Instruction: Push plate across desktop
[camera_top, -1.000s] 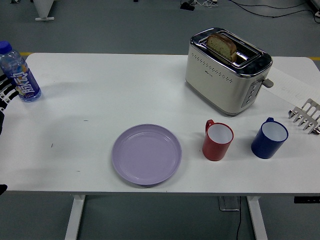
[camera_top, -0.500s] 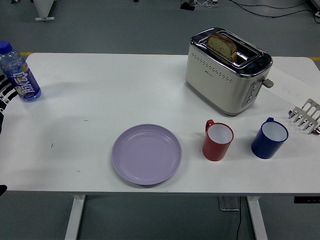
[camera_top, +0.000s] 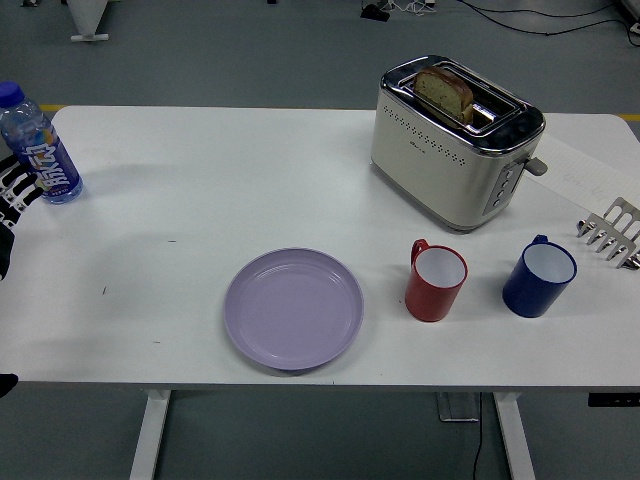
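Nothing on the table (camera_top: 200, 170) is moving since a second ago, and only the left robot hand (camera_top: 12, 195) at the left edge is creeping a little; I cannot tell if it is open or closed, and the right one is not showing. Sitting near the front edge, just left of the red mug (camera_top: 434, 281), the purple plate (camera_top: 293, 308) is looking light, stiff and smooth, so it should slide easily if pushed at its rim. Writing on the water bottle (camera_top: 37, 146) is too blurry to read.
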